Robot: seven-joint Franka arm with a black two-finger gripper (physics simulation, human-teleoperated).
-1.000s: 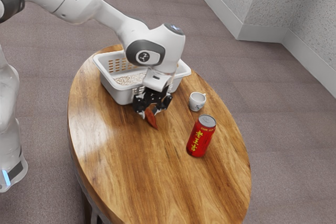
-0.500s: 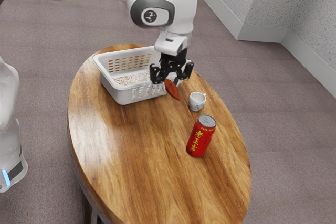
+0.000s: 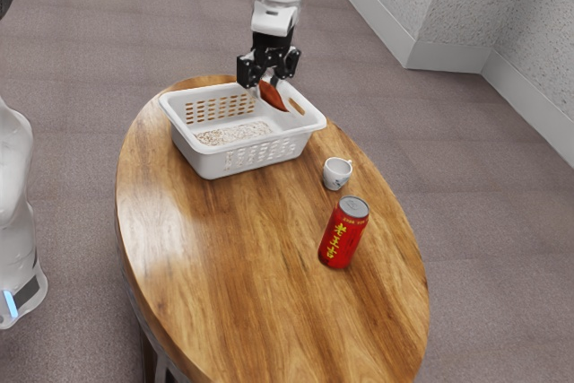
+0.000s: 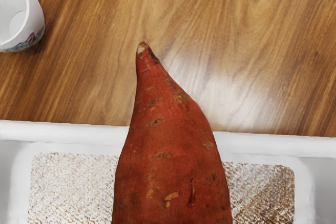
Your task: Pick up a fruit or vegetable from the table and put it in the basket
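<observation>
My gripper (image 3: 267,83) is over the far right part of the white basket (image 3: 215,164) in the exterior view, shut on a reddish-brown sweet potato (image 3: 273,96). The sweet potato slants down from the fingers, its pointed end lowest. In the wrist view the sweet potato (image 4: 167,156) looms large, its tip reaching past the rim of the basket (image 4: 273,142) over the wood. The part that the fingers hold is hidden there.
On the wooden table (image 3: 260,284) a small white cup (image 3: 336,173) stands beside the basket, and a red can (image 3: 343,232) stands upright nearer the camera. The cup (image 4: 21,17) is in the wrist view too.
The sweet potato was low at the table in front of the basket; my gripper has raised it and carried it over the basket. Basket, cup and can have stayed put.
</observation>
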